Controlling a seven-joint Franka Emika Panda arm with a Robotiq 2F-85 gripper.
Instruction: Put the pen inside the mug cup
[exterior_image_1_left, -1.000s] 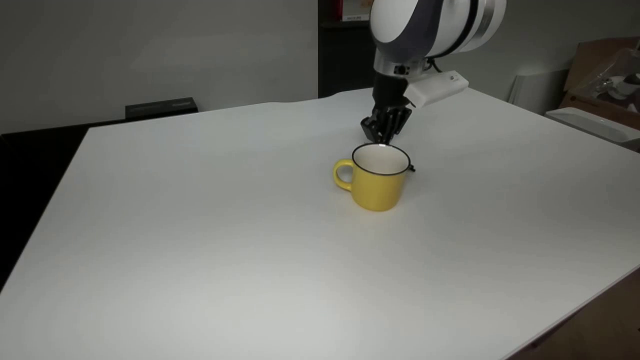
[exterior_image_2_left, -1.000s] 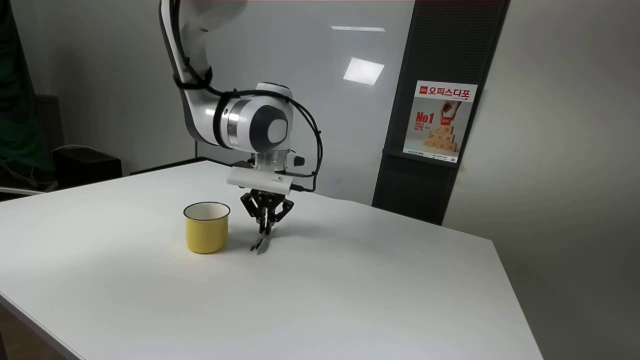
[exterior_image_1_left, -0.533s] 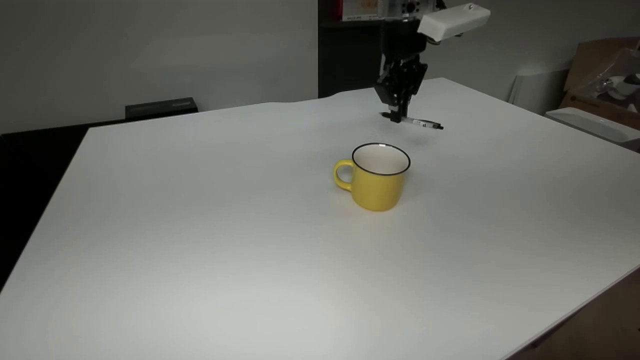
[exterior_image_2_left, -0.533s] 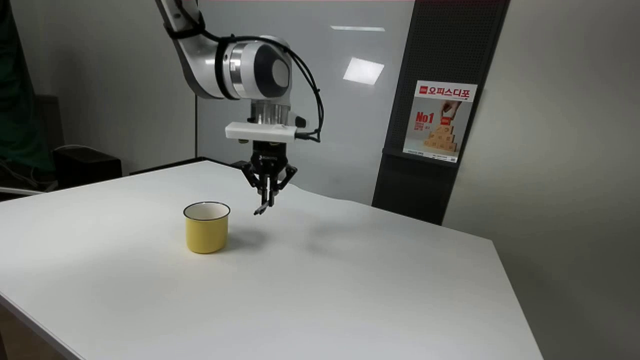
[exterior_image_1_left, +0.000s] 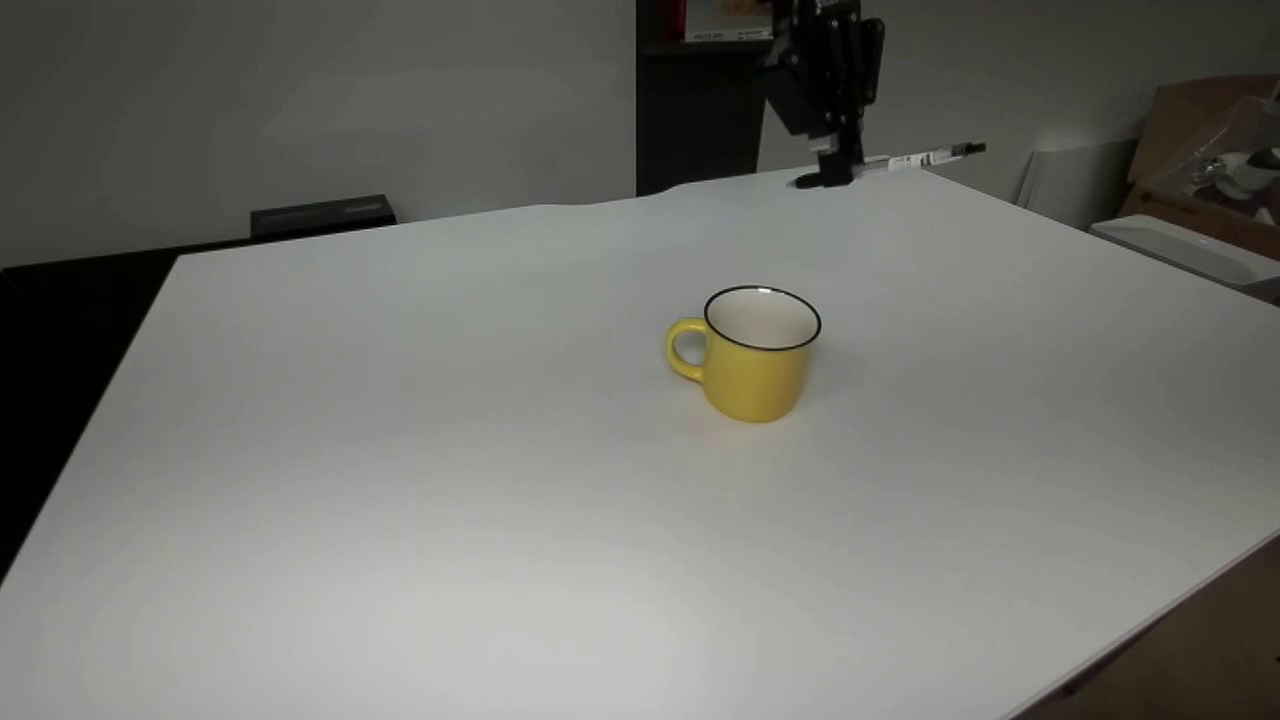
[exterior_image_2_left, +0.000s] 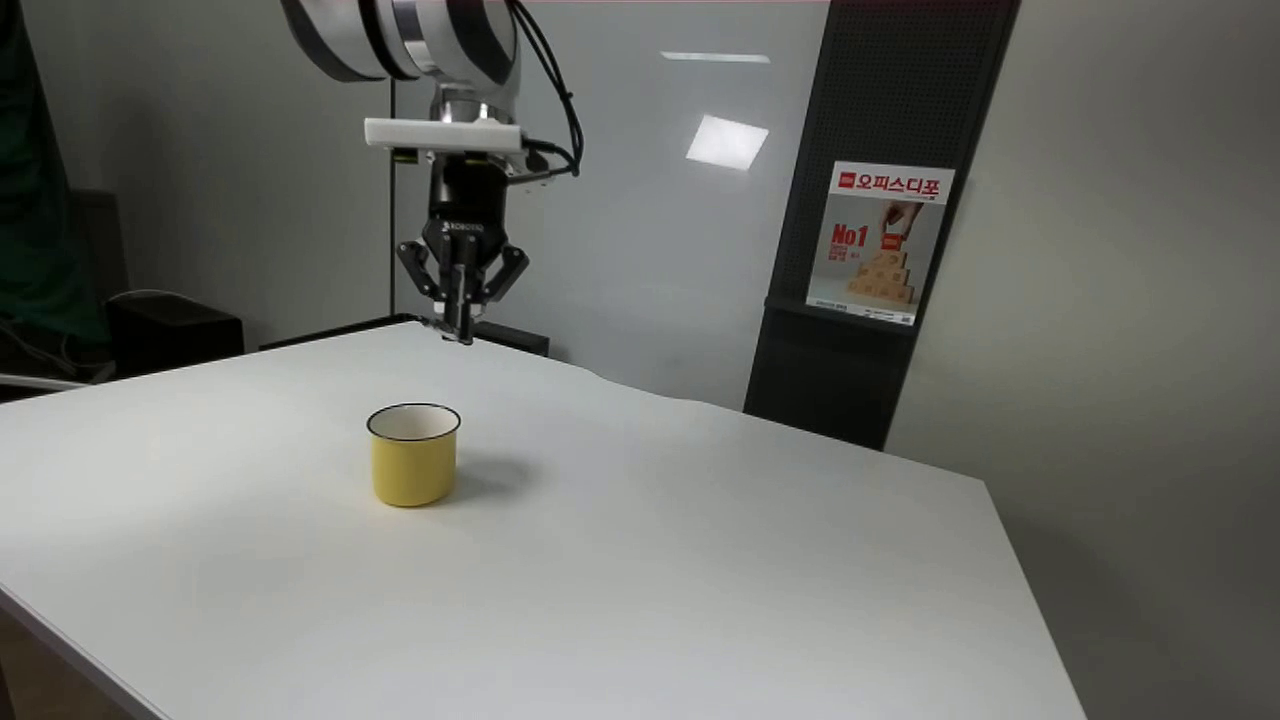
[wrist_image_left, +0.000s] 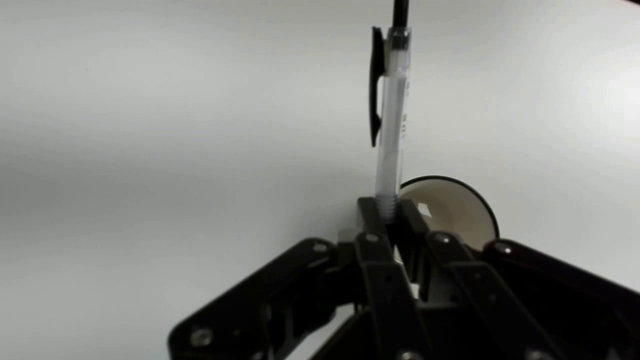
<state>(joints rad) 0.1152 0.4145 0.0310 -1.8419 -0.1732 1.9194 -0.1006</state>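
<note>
1. While hanging above the white table (exterior_image_2_left: 720, 560), pinches the pen (wrist_image_left: 391, 125) in the gripper (wrist_image_left: 388, 212), pressing both fingertips (wrist_image_left: 370, 215) against the clear barrel.
2. Re pen: sticks out past the fingertips in the wrist view, bearing a black clip (wrist_image_left: 377, 55) on its left side. In an exterior view, juts toward picture right, pale along the barrel (exterior_image_1_left: 905, 161) and black at the end. Cannot tell exact tilt.
3. Re mug cup (exterior_image_1_left: 755, 385): stands upright on the table in both exterior views, yellow outside, pale inside, dark at the rim. In an exterior view, turns handle (exterior_image_1_left: 673, 350) toward picture left.
4. Re pen's place: hangs outside the mug cup, well apart. In the wrist view, shows just left of the mug cup's pale inside (wrist_image_left: 452, 205).
5. Backdrop: in an exterior view, bears a red-lettered poster (exterior_image_2_left: 880, 245) on a dark panel (exterior_image_2_left: 905, 90).
</note>
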